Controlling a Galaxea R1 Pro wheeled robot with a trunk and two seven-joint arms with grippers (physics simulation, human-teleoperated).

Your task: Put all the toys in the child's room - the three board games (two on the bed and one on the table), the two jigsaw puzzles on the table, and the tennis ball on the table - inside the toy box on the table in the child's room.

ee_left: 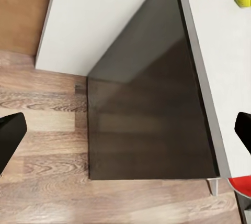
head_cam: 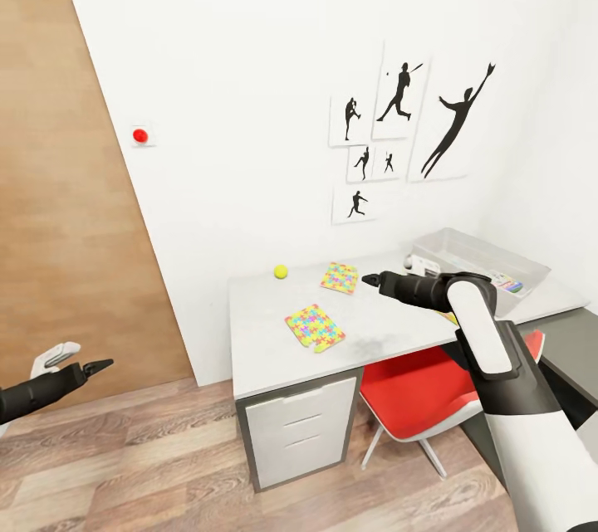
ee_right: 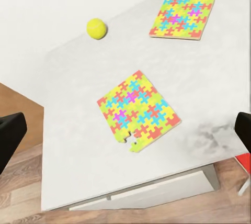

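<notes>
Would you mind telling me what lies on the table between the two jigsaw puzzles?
Nothing: in the right wrist view, bare white table separates the nearer jigsaw puzzle from the farther one; the tennis ball sits off to one side.

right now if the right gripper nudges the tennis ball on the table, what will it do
The tennis ball is round and sits free on the flat white table, so it would probably roll. Nothing beside it blocks the way, so it may run off. It looks light.

yellow-green tennis ball (head_cam: 281,271); multicolour puzzle-patterned jigsaw puzzles (head_cam: 315,327); white table (head_cam: 257,333); red chair (head_cam: 415,391).
</notes>
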